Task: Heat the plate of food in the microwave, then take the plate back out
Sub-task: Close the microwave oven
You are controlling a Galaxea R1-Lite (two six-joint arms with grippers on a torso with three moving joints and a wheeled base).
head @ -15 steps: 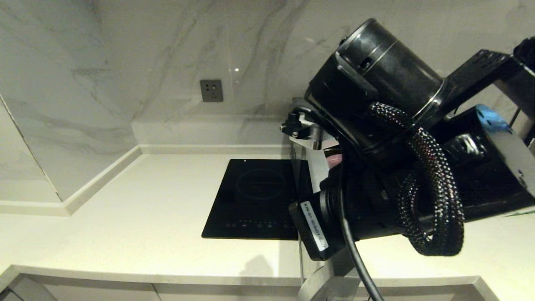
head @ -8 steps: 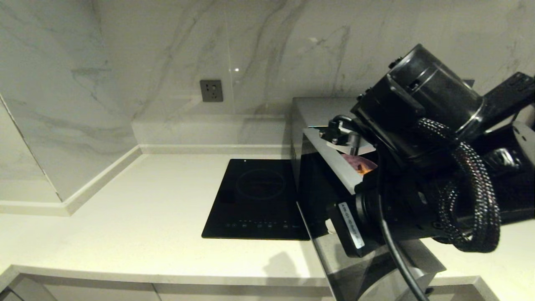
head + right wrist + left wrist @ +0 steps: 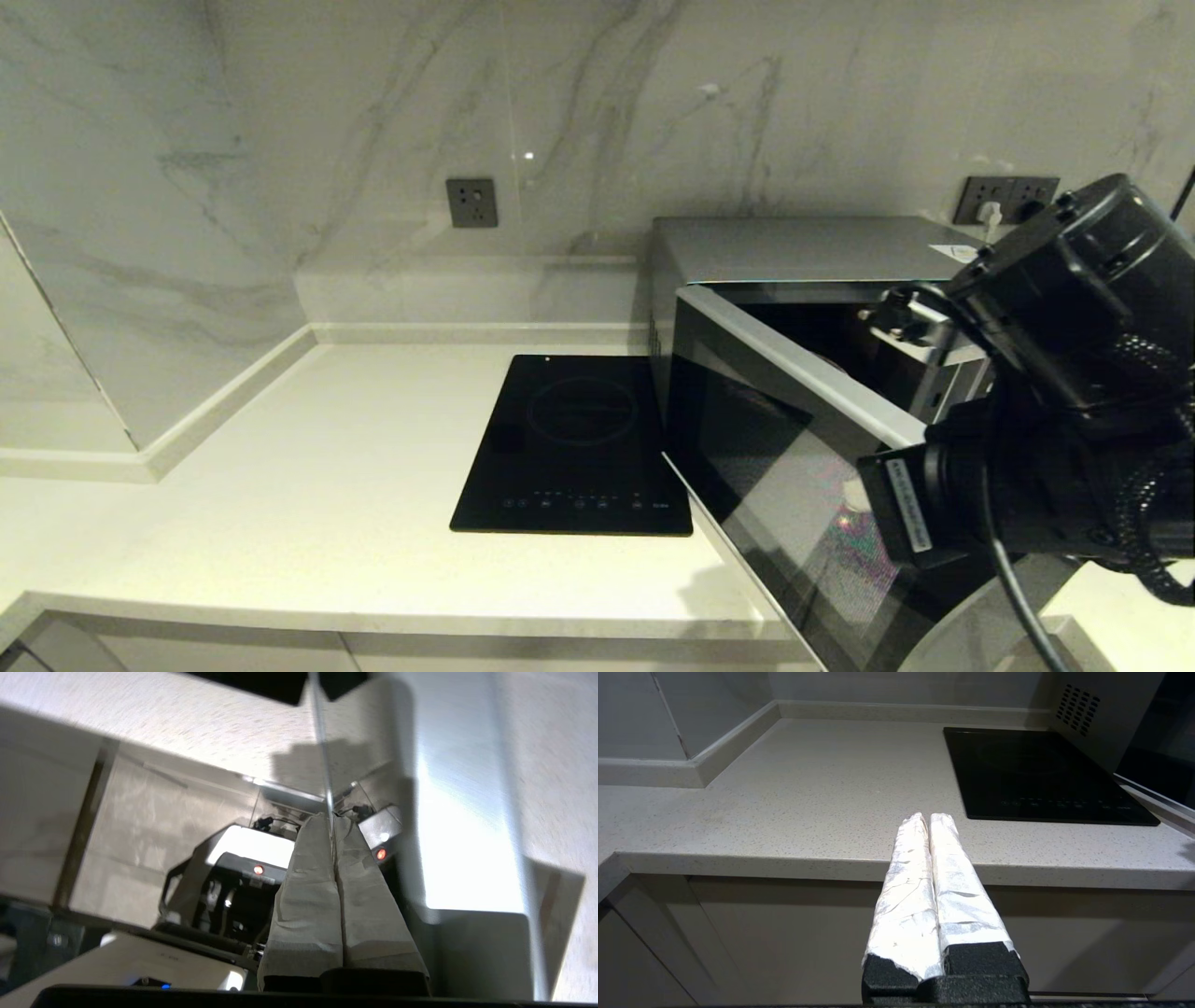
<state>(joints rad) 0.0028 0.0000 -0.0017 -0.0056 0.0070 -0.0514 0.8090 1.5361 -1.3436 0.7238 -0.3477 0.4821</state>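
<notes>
Nearest the robot, the left gripper (image 3: 930, 817) is held above worktop height, in front of the worktop (image 3: 308, 485) edge, its taped fingers (image 3: 908, 877) pressed together with nothing between them. The right arm (image 3: 1055, 439) is seen at the right of the head view, in front of the microwave (image 3: 803, 247). In the right wrist view, the right gripper (image 3: 332, 820) is shown with its fingers (image 3: 308, 891) closed flat against each other; the tips lie at the thin edge of the microwave door (image 3: 794, 467), but contact cannot be judged. The door is swung partly open toward the robot. A black cooktop (image 3: 574, 443) is set into the worktop just left of the microwave. Inside, the dark cavity is visible, but the plate of food cannot be made out. Wall sockets (image 3: 471, 203) are mounted on the marble wall behind.
</notes>
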